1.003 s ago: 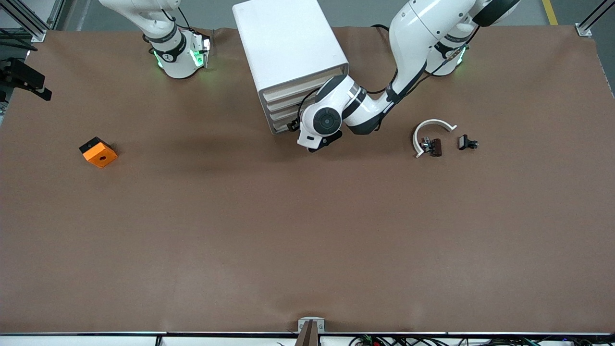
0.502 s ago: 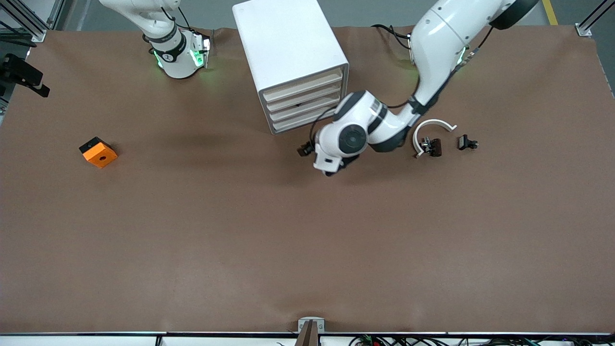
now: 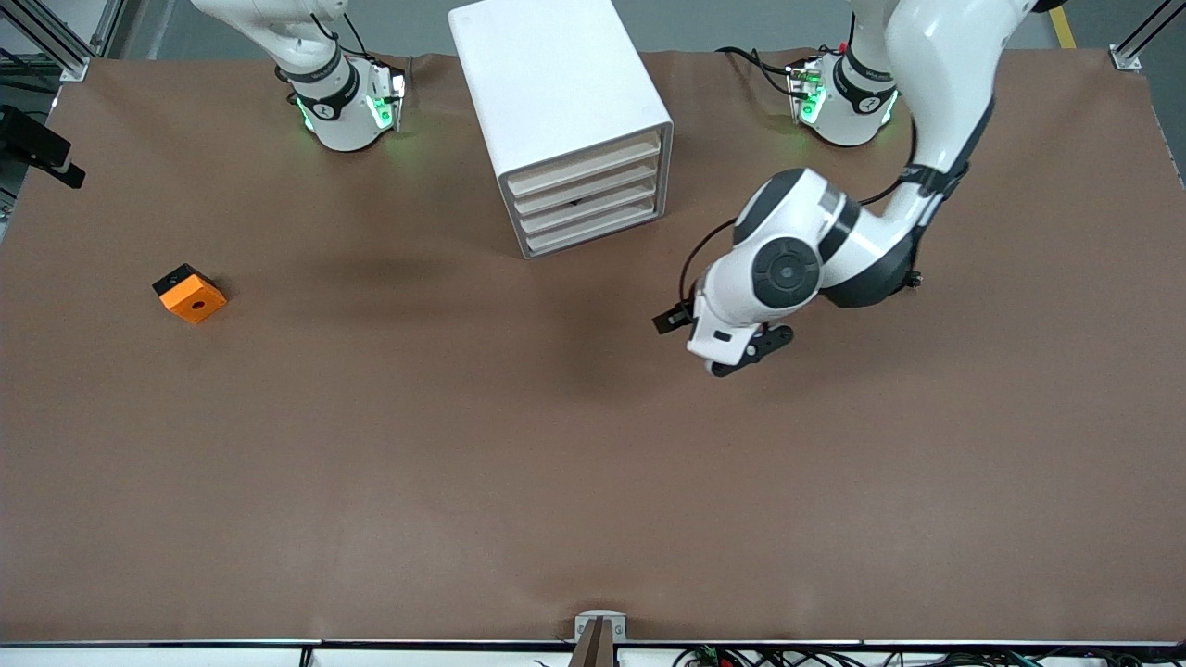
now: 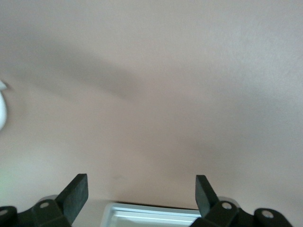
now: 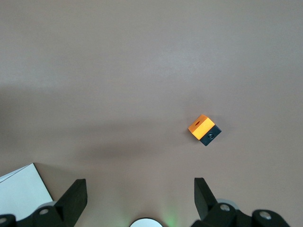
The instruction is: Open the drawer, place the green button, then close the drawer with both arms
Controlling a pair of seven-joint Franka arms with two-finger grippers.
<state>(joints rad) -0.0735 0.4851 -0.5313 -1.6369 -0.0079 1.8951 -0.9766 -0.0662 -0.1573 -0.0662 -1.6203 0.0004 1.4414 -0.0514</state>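
front view: the white plastic drawer cabinet (image 3: pixel 565 120) stands between the two arm bases, all its shallow drawers pushed in. the left arm (image 3: pixel 936 111) bends down over bare brown table covering (image 3: pixel 463 445), nearer to the camera than the cabinet and toward the left arm's end. the left gripper (image 3: pixel 732 357) hangs under the white wrist; this view does not show the spread of its fingers. an orange square block with a hole and a black side (image 3: pixel 189 293) lies toward the right arm's end. of the right arm only the base, lower links (image 3: pixel 315 65) and black gripper show, held high and waiting. the green-capped button cannot be seen in any view.

left wrist view: here both black fingers (image 4: pixel 75 196) stand wide apart with nothing between them. between and past the fingertips lies only plain brown covering, with a white edge (image 4: pixel 2 106) at the frame's border.

right wrist view: the right gripper (image 5: pixel 139 196), seen at the left edge of the front view, has its fingers (image 5: pixel 75 198) spread wide and empty, high over the table. the orange block (image 5: pixel 204 130) lies well past the fingertips, closer to one finger than the other, and a white corner of the cabinet (image 5: pixel 21 191) sits beside the first finger.
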